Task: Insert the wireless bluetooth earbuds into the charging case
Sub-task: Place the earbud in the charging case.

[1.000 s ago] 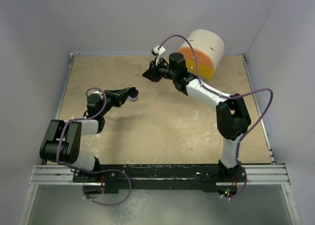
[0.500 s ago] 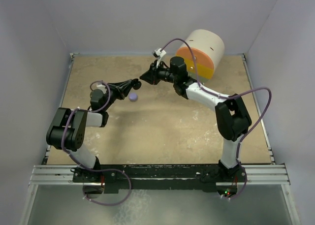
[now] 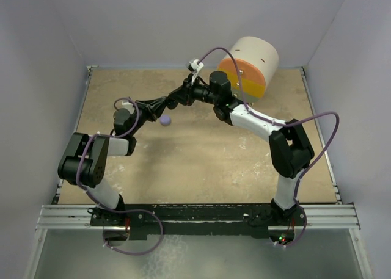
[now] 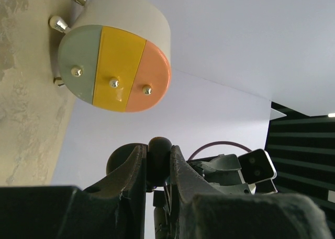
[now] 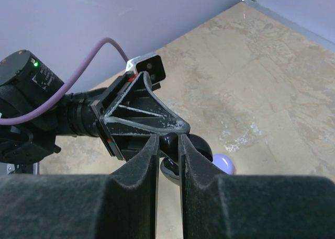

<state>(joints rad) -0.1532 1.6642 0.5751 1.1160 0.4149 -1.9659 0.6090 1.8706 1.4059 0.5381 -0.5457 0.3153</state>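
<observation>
Aloft: two arms meet tip to tip above the counter [image 3: 214, 163], left of centre and toward the back.
Left fingers [image 4: 133, 171]: pressed tight on the black charging case, whose rounded end pokes up past the tips.
Right fingers [image 5: 147, 158]: nearly together, pinching something dark and glossy. A black rounded body bulging beside them reads as the charging case [image 5: 198, 145], though the fingers hide most of it.
Lavender piece [image 3: 164, 121]: lies alone on the counter just below the meeting tips, apart from both. It is too small to tell whether it is an earbud or a case.
Step in hand: by all appearances the insertion itself, with bud and case face to face in the air. Neither wrist view shows the bud seated.
Next move: likely a fine, straight push of the bud into its socket. The left arm would need to keep the case steady with its opening turned toward the bud. A slight misalignment could pop the bud free and drop it.
Counter: mottled tan and stone-like, scuffed pale in patches. A metal rail [image 3: 195, 215] runs along the near edge, where the arm bases are bolted.
Round cabinet [image 3: 253, 56]: a cream drum in the far right corner. Its face is striped sage, yellow and orange, with three small knobs and short metal legs.
Room: plain lilac-grey walls [image 3: 183, 22] close in the counter on three sides.
</observation>
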